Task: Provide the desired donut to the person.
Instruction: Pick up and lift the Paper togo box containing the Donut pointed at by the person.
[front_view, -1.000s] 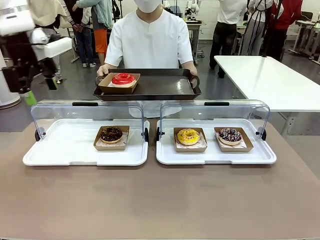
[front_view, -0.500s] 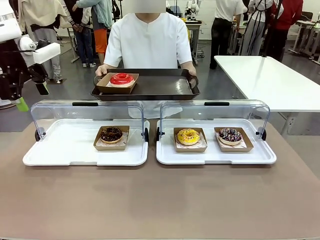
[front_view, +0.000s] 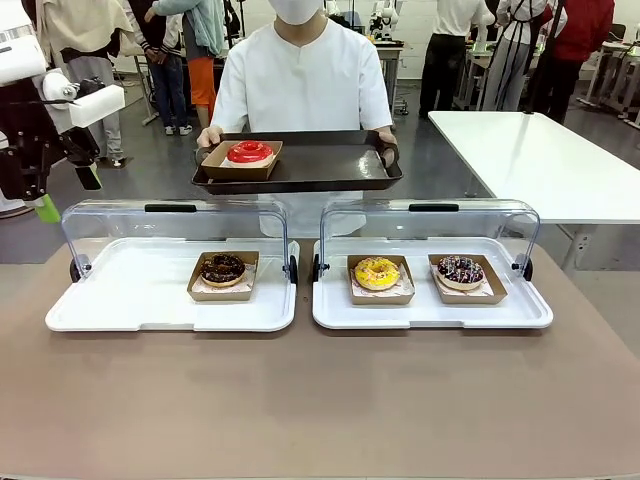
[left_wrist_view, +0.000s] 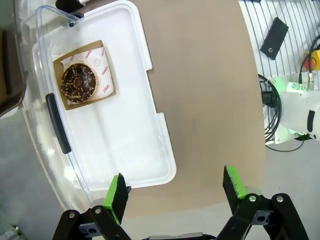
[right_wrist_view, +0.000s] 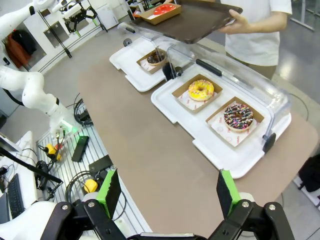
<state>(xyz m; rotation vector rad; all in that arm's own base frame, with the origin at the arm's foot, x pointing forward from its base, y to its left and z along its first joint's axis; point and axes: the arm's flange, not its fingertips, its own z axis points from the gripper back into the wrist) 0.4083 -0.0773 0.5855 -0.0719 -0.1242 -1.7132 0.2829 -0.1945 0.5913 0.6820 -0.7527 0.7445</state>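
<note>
The person (front_view: 300, 75) in white stands at the far side, holding a dark tray (front_view: 330, 168) that carries a red donut (front_view: 249, 152) in a brown box. A chocolate donut (front_view: 222, 268) sits boxed in the left white tray (front_view: 120, 295). The right white tray (front_view: 520, 312) holds a yellow donut (front_view: 377, 272) and a sprinkled chocolate donut (front_view: 460, 269). High at the far left, away from the trays, my left gripper (front_view: 65, 190) is open and empty. It looks down on the chocolate donut (left_wrist_view: 78, 82). My right gripper (right_wrist_view: 167, 192) hangs open and empty above the table's near corner.
Both white trays have clear lids (front_view: 175, 225) swung up at the back. A white table (front_view: 530, 160) stands at the right. Other people stand in the background. The brown tabletop (front_view: 320, 400) in front of the trays is bare.
My left arm has barely moved. The person has raised the dark tray with the red donut slightly.
</note>
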